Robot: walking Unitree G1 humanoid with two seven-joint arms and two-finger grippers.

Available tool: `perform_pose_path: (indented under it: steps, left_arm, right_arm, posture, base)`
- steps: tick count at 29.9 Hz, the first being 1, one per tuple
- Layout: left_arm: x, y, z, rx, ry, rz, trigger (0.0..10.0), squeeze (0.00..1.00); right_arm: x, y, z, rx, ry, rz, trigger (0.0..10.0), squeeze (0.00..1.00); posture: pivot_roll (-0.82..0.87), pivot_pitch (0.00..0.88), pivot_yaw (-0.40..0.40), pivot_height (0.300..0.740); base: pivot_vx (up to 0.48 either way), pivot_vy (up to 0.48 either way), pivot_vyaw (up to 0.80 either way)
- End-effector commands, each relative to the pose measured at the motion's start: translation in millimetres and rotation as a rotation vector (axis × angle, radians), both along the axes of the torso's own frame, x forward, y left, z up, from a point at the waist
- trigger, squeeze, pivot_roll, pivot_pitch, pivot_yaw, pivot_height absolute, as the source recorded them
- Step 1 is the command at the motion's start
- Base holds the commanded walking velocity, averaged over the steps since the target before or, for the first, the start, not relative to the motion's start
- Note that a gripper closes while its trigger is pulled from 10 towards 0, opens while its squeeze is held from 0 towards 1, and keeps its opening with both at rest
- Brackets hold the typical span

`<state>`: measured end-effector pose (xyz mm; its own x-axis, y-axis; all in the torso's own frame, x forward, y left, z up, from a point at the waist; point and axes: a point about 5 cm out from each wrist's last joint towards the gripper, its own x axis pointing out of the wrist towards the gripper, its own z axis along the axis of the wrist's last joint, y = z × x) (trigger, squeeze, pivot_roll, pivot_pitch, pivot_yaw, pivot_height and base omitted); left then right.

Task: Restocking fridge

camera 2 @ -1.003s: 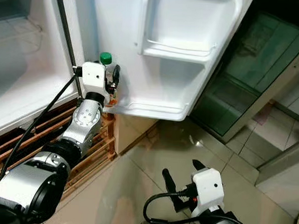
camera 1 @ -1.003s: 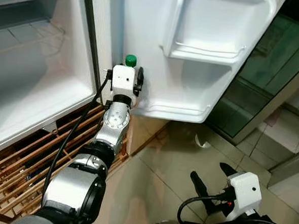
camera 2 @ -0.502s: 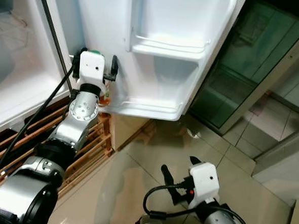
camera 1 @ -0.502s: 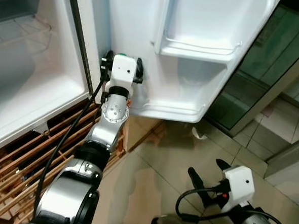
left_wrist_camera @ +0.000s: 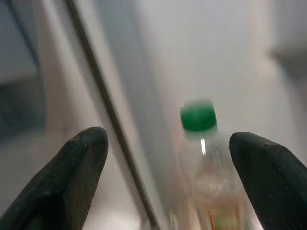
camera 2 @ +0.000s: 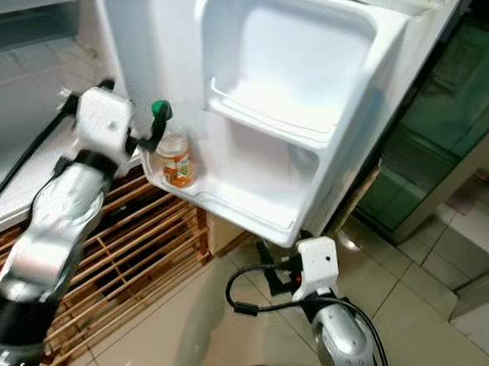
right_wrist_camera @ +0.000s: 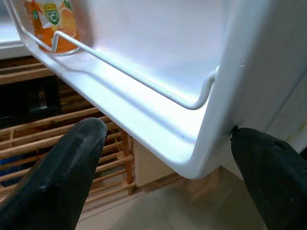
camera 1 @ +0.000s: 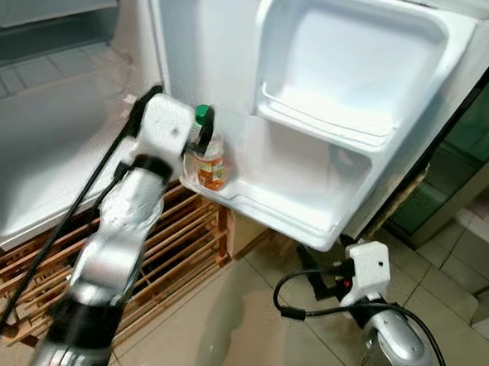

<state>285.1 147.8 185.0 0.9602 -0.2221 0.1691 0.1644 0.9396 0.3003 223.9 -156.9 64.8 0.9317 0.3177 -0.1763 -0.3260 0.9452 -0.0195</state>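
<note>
A clear bottle with a green cap and an orange label stands upright at the hinge end of the lower shelf of the open fridge door. My left gripper is beside the cap at the door's hinge edge. It is open, and the bottle stands a little beyond its spread fingers without touching them. My right gripper is low, just under the door's lower outer corner. It is open with nothing held.
The upper door shelf holds nothing. The fridge's white interior lies to the left. A slatted wooden rack sits under it on the tiled floor. A dark green glass cabinet stands behind the door.
The bottle that my left gripper held now stands in the lower door shelf, and the fingers have opened. My right gripper has moved to the door's lower corner. The camera has shifted.
</note>
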Motion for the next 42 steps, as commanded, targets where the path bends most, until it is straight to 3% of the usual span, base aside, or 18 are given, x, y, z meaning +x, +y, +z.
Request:
perform_pose_path:
  steps: [1, 4, 6, 8, 12, 15, 19, 22, 26, 32, 33, 34, 35, 36, 37, 38, 40, 42]
  left_arm:
    - [-7.6, 3.6, 1.5, -0.038, 0.001, -0.043, 10.0, 0.0]
    - [-19.2, 12.6, -6.6, -0.076, 0.035, -0.103, 10.0, 0.0]
    - [-29.8, 39.3, -31.1, -0.138, 0.137, -0.086, 10.0, 0.0]
    - [-31.3, 43.2, -35.4, -0.151, 0.153, -0.071, 10.0, 0.0]
    - [-37.0, 27.8, -46.6, -0.152, 0.169, -0.082, 10.0, 0.0]
    - [-39.7, 26.4, -55.6, -0.168, 0.183, -0.062, 10.0, 0.0]
    - [-46.9, 35.0, -70.5, -0.234, 0.216, -0.018, 10.0, 0.0]
    - [-68.3, 39.2, -102.8, -0.236, 0.317, 0.025, 10.0, 0.0]
    - [-71.4, 36.6, -106.5, -0.244, 0.307, 0.018, 10.0, 0.0]
    - [-94.6, 51.7, -117.9, -0.206, 0.303, 0.014, 10.0, 0.0]
    - [-97.3, 54.1, -118.5, -0.195, 0.3, 0.014, 10.0, 0.0]
    - [-99.3, 60.8, -120.0, -0.179, 0.306, 0.028, 10.0, 0.0]
    - [-99.3, 60.8, -120.0, -0.179, 0.306, 0.028, 10.0, 0.0]
    - [-98.7, 76.8, -122.9, -0.129, 0.314, 0.079, 10.0, 0.0]
    - [-98.7, 76.8, -122.9, -0.129, 0.314, 0.079, 10.0, 0.0]
    - [-87.0, 81.3, -128.3, -0.122, 0.354, 0.106, 10.0, 0.0]
    - [-79.4, 77.7, -125.1, -0.141, 0.335, 0.076, 10.0, 0.0]
    - [-65.6, 58.2, -122.4, -0.149, 0.301, 0.025, 10.0, 0.0]
  right_arm:
    - [3.5, 6.4, 1.9, 0.006, -0.026, 0.04, 10.0, 0.0]
    - [9.1, 6.2, -0.2, 0.006, -0.032, 0.041, 10.0, 0.0]
    - [15.1, 9.4, 0.8, 0.019, -0.05, 0.059, 10.0, 0.0]
    - [15.7, 10.7, 1.6, 0.023, -0.055, 0.065, 10.0, 0.0]
    - [20.6, 14.0, 8.3, 0.043, -0.087, 0.058, 10.0, 0.0]
    - [22.7, 12.0, 10.0, 0.054, -0.095, 0.034, 10.0, 0.0]
    - [23.4, 8.9, 8.6, 0.067, -0.091, 0.005, 10.0, 0.0]
    - [22.3, 5.3, 5.9, 0.068, -0.085, -0.016, 10.0, 0.0]
    - [19.8, 6.9, 4.4, 0.06, -0.078, 0.011, 10.0, 0.0]
    - [2.5, 5.7, -11.7, 0.036, 0.026, 0.13, 10.0, 0.0]
    - [-1.1, 3.7, -17.7, 0.021, 0.062, 0.143, 10.0, 0.0]
    - [-8.5, -4.4, -35.9, -0.066, 0.163, 0.147, 10.0, 0.0]
    - [-8.5, -4.4, -35.9, -0.066, 0.163, 0.147, 10.0, 0.0]
    - [-16.3, -32.6, -59.1, -0.23, 0.264, 0.012, 10.0, 0.0]
    - [-16.3, -32.6, -59.1, -0.23, 0.264, 0.012, 10.0, 0.0]
    - [-13.8, -57.5, -61.3, -0.262, 0.266, -0.174, 10.0, 0.0]
    - [-11.8, -63.3, -58.6, -0.288, 0.258, -0.207, 10.0, 0.0]
    - [-13.5, -65.3, -58.1, -0.287, 0.278, -0.182, 10.0, 0.0]
  posture:
    - [-0.15, 0.0, 0.03, 0.74]
    - [-0.12, 0.0, 0.013, 0.74]
    - [-0.1, 0.0, -0.002, 0.74]
    - [-0.1, 0.0, -0.002, 0.74]
    - [-0.13, 0.0, 0.005, 0.74]
    - [-0.14, 0.0, 0.014, 0.74]
    - [-0.16, 0.0, 0.027, 0.74]
    - [-0.18, 0.0, 0.029, 0.74]
    - [-0.18, 0.0, 0.027, 0.74]
    - [-0.19, 0.0, 0.028, 0.74]
    - [-0.19, 0.0, 0.028, 0.74]
    - [-0.19, 0.0, 0.028, 0.74]
    - [-0.19, 0.0, 0.028, 0.74]
    - [-0.19, 0.0, 0.029, 0.74]
    - [-0.19, 0.0, 0.029, 0.74]
    - [-0.2, 0.0, 0.031, 0.74]
    - [-0.21, 0.0, 0.041, 0.74]
    - [-0.22, 0.0, 0.049, 0.74]
  base:
    - [0.0, 0.0, 0.0]
    - [0.0, 0.0, 0.0]
    - [0.0, 0.0, 0.0]
    - [0.0, 0.0, 0.0]
    - [0.0, 0.0, 0.0]
    - [0.0, 0.0, 0.0]
    - [0.0, -0.157, 0.0]
    - [0.0, -0.435, 0.79]
    - [0.0, -0.443, 0.78]
    - [0.0, -0.476, 0.78]
    - [0.0, -0.48, 0.77]
    - [0.0, -0.48, 0.75]
    - [0.0, -0.48, 0.75]
    - [0.0, 0.0, 0.76]
    - [0.0, 0.0, 0.76]
    - [0.0, 0.0, 0.51]
    - [0.0, 0.0, 0.0]
    - [0.0, -0.366, 0.0]
